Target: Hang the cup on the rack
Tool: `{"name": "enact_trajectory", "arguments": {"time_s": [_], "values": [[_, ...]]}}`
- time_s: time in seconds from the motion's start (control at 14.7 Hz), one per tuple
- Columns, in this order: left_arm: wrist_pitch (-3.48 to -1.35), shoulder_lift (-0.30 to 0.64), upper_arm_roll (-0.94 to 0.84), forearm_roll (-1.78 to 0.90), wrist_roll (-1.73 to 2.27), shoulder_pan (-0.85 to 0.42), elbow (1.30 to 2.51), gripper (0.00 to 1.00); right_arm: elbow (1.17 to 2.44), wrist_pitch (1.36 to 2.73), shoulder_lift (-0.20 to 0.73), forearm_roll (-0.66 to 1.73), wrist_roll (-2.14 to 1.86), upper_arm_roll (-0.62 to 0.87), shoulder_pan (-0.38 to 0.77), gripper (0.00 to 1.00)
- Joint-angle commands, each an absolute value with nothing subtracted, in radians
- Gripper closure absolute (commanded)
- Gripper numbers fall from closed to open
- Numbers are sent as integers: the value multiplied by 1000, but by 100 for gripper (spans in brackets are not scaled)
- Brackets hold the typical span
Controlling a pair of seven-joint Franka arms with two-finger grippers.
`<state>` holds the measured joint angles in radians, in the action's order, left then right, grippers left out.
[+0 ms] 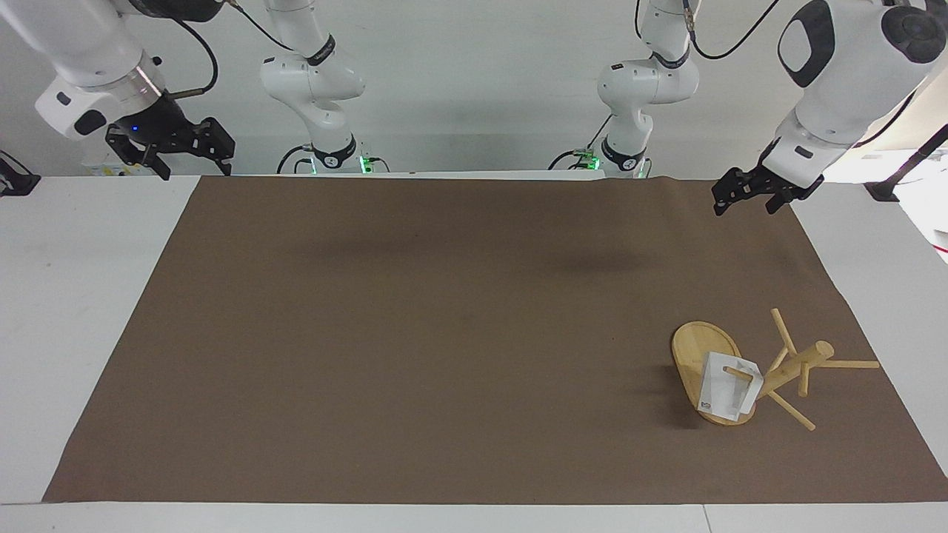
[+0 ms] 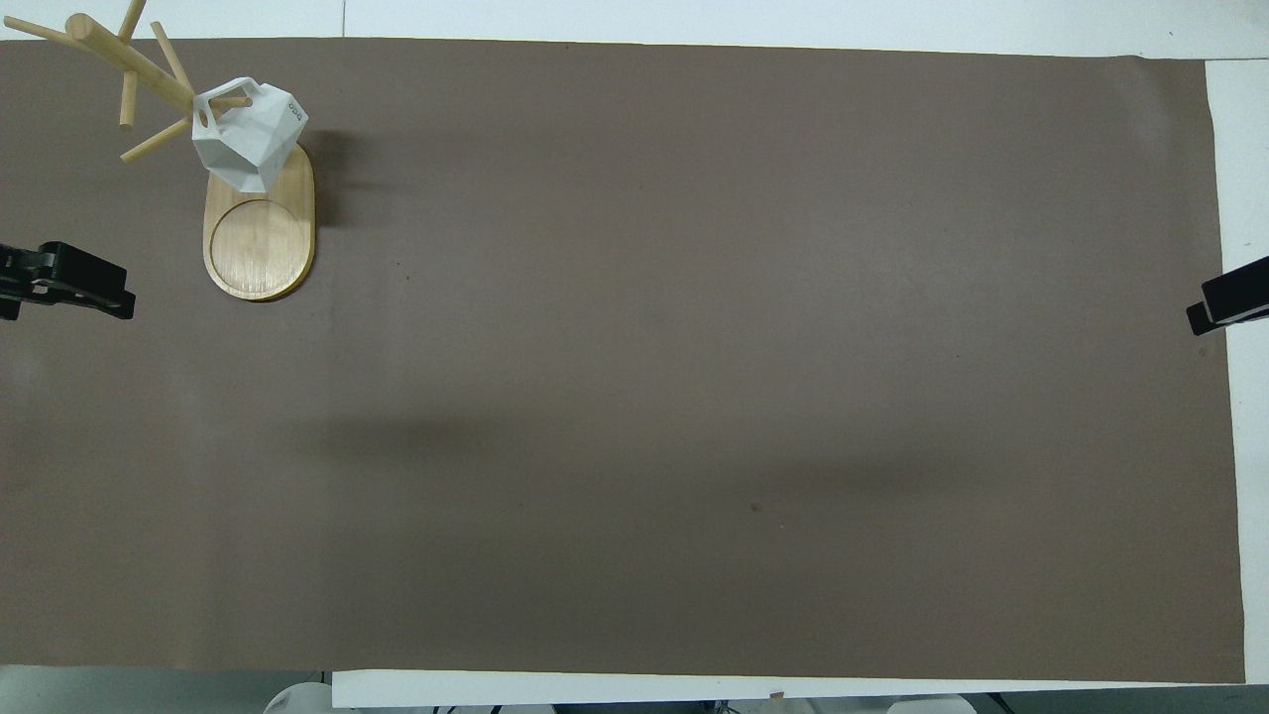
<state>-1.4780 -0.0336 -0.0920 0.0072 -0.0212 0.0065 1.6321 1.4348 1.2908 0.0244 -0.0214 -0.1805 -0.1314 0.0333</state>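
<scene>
The brown mat (image 1: 444,333) is bearing the rack (image 1: 707,370) toward the left arm's end, and the cup (image 1: 729,389) is hanging by its handle on a peg, so only a clean retreat appears to be needed. The left gripper (image 1: 748,194), empty with fingers spread, is hovering over the mat's left end, with nothing blocking it. The right gripper (image 1: 181,148) is waiting, holding nothing, with fingers spread.

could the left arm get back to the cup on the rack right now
Probably yes. The left gripper hangs over the mat's edge at its own end of the table, and nothing lies between it and the cup hooked on the rack.
</scene>
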Motion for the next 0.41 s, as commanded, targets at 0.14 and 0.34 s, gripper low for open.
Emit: {"name": "enact_trajectory", "arguments": {"time_s": [0.14, 0.34], "values": [[-1454, -29, -97, -3, 38, 15, 1603, 0, 1424, 1284, 25, -26, -150, -127, 31, 0], [-1495, -29, -98, -3, 31, 17, 1606, 0, 1424, 1284, 25, -25, -150, -127, 31, 0]]}}
